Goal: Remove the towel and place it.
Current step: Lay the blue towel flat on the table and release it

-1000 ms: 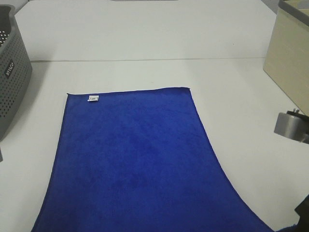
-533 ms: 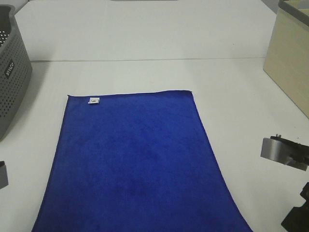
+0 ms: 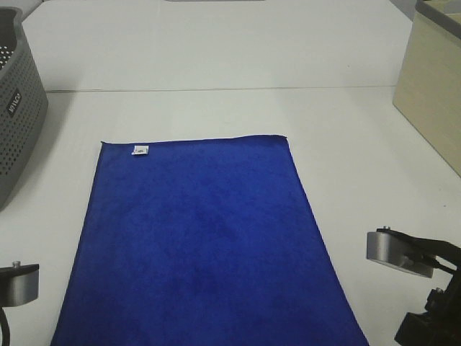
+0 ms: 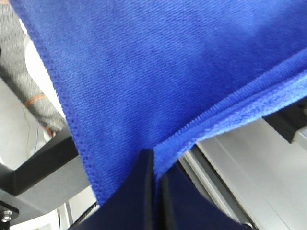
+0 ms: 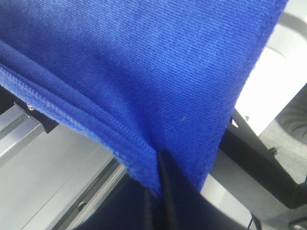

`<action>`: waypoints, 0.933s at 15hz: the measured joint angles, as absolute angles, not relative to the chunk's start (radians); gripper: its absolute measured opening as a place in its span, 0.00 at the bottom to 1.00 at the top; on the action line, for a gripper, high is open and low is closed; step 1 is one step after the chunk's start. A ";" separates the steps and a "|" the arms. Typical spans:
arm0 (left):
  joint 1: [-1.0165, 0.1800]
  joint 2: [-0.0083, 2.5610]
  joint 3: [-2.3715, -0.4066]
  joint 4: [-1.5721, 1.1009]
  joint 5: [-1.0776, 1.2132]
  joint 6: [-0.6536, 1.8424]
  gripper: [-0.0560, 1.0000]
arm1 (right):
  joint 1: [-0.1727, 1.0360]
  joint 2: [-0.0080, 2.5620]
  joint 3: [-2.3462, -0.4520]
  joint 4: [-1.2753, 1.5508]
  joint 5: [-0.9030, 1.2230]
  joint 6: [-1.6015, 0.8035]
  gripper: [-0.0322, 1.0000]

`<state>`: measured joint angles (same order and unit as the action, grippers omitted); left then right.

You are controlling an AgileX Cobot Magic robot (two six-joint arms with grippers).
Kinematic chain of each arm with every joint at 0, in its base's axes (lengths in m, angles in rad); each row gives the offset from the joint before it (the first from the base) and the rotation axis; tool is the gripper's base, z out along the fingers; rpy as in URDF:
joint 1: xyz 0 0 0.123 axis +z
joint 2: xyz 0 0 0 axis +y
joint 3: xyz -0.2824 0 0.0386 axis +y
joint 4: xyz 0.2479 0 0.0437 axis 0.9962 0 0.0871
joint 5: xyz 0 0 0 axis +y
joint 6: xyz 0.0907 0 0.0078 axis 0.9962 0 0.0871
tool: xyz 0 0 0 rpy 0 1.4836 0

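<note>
The royal-blue towel lies spread flat on the white table, its white tag at the far left corner. Its near edge runs off the bottom of the exterior view. In the left wrist view my left gripper is shut on a corner of the towel, with the hem folded at the jaws. In the right wrist view my right gripper is shut on another corner of the towel. Only the arms' wrist parts show in the exterior view, the left arm and the right arm.
A grey perforated basket stands at the far left edge. A beige box stands at the far right. Metal frame rails show below the towel in the wrist views.
Both arms have come further into the exterior view at the towel's near corners, the right one moving left and down. The towel has slid slightly toward the near edge.
</note>
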<state>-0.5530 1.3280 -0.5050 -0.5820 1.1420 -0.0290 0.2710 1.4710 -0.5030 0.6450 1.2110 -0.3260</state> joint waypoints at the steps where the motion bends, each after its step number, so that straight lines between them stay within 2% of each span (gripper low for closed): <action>1: -0.553 1.362 -0.505 -0.583 1.141 -0.018 0.05 | 0.271 1.503 -0.503 0.650 1.211 -0.329 0.05; 8: -0.553 1.629 -0.525 -0.591 1.126 0.083 0.05 | 0.271 1.719 -0.506 0.687 1.190 -0.359 0.05; 14: -0.553 1.655 -0.617 -0.534 1.161 0.101 0.05 | 0.270 1.741 -0.506 0.671 1.183 -0.362 0.05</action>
<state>-0.5530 1.6550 -0.6170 -0.5340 1.1610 0.1010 0.2700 1.7410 -0.5060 0.6710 1.1830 -0.3620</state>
